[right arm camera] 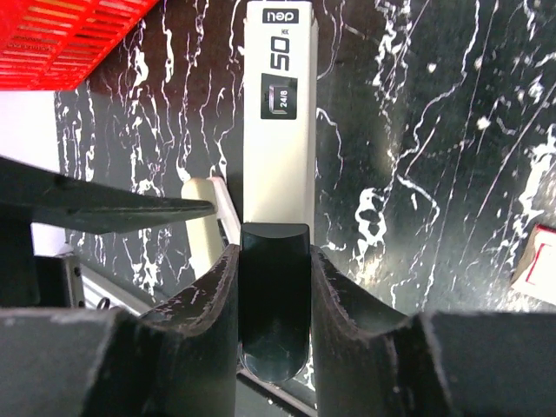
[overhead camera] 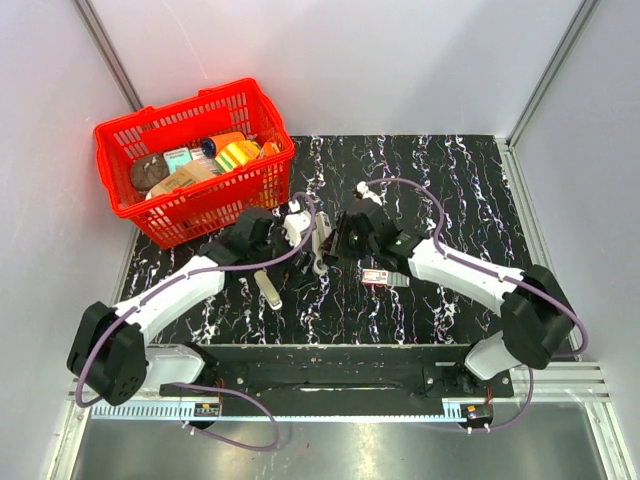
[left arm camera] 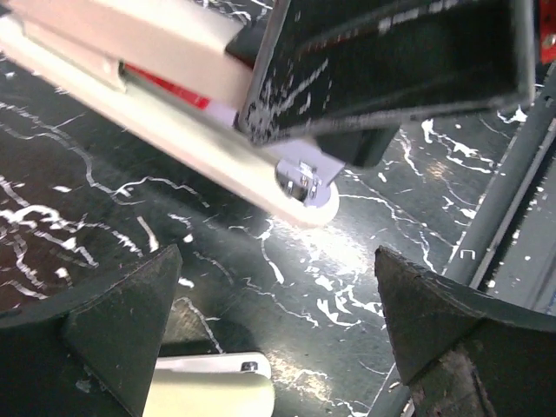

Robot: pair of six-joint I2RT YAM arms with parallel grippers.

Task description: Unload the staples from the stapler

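Right gripper [right arm camera: 274, 291] pinches stapler's [right arm camera: 278, 148] black end, body running straight away. Left gripper [left arm camera: 278, 313], wide open, sits just beside it, so we'd use that next imo.

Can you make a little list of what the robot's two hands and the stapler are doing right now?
Stapler: cream with a black end
Right gripper: shut on the black end of the Stapler
Left gripper: open, holding nothing
Basket: red, far left corner, things inside
Table: black with white streaks
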